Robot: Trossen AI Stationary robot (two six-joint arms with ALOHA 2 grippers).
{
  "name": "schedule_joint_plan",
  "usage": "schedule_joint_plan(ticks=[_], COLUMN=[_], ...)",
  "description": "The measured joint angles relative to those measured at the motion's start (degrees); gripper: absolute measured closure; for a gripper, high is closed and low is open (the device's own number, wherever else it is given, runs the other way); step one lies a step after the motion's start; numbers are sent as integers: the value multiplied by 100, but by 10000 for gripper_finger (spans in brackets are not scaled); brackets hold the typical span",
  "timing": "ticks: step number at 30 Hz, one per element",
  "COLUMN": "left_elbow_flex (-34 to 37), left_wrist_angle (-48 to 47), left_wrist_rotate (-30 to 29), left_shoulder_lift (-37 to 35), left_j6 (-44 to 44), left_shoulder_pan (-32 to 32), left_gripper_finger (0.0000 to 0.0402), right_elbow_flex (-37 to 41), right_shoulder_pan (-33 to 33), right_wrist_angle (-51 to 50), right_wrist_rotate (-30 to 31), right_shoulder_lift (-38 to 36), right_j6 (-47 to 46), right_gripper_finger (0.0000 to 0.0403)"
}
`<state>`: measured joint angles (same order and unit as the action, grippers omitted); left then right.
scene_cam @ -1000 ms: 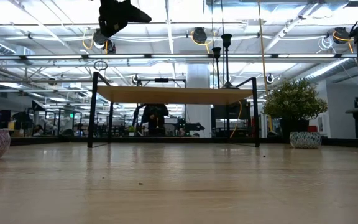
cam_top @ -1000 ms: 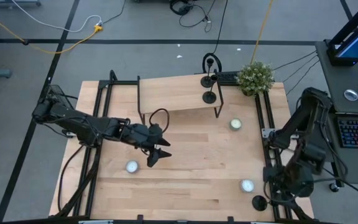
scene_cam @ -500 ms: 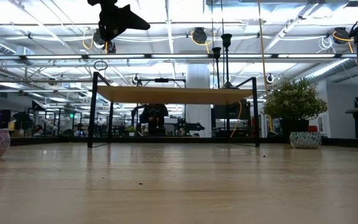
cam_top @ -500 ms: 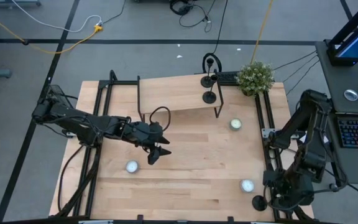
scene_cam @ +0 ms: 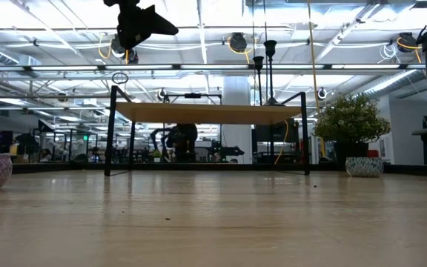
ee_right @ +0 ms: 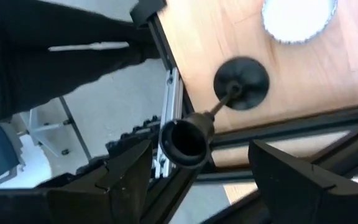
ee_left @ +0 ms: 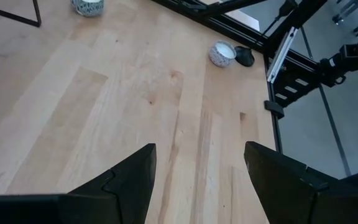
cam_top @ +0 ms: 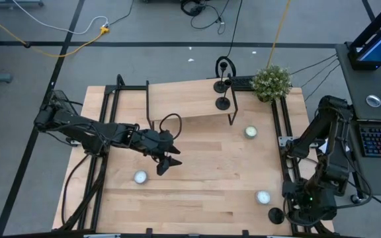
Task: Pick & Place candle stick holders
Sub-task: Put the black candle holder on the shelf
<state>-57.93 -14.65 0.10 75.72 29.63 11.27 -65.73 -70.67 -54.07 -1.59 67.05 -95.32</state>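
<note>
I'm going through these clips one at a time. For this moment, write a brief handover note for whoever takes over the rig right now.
Left gripper: open, empty, held above mid-table.
Right gripper: open, poised above the third candle stick holder, which stands near the table's front right corner beside a tealight; not yet gripped.
Done: two candle stick holders stand on the raised shelf at the back.
Left: grip the third holder and carry it off, probably to the shelf.
</note>
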Motion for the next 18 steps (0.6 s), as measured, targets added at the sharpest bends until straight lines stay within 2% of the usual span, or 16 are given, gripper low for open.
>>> schedule_joint_plan(ticks=[3, 18], left_elbow_flex=[0, 0], left_wrist_angle=[-3, -5], left_wrist_rotate=[7, 4], left_shoulder_lift=[0, 0], left_j6=[0, 2], left_shoulder_pan=[0, 0], left_gripper_finger=[149, 149], right_elbow_flex=[0, 280], right_shoulder_pan=[-7, -37], right_wrist_angle=[9, 149], right_wrist_rotate=[187, 14], right_shoulder_lift=[0, -3], right_j6=[26, 0], right_gripper_finger=[141, 140])
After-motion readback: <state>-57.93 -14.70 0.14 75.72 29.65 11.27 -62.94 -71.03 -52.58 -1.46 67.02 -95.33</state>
